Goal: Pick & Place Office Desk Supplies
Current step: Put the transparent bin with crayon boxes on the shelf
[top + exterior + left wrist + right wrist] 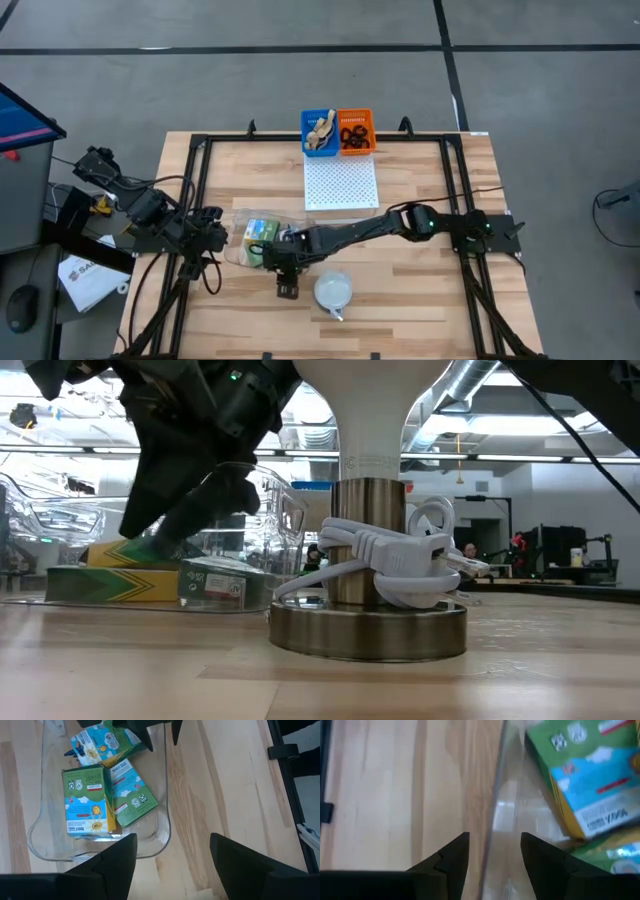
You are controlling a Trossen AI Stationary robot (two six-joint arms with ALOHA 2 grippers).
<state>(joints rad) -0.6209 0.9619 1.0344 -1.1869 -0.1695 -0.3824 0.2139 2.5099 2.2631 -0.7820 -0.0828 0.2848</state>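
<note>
High view: bare wooden counter (420, 300) wide around; blue bin (319, 133) and orange bin (355, 132) at far edge, both filled.

Low view: lamp base (367, 625) with white cable (400, 555) in front.

Left wrist view: left gripper (172, 855), jaws spread, above clear tray (162, 827) holding crayon boxes (102, 795).

Right wrist view: right gripper (495, 851), jaws apart, astride tray wall.

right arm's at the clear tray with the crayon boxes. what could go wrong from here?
1. The right gripper straddles the clear tray's wall, fingers apart. Closing here would likely pinch the tray, not a crayon box, and drag it.
2. The crayon boxes lie overlapped and tilted; lifting one may shift the others.
3. The lamp base with its coiled white cord stands near the right arm; a swing could snag it.
</note>
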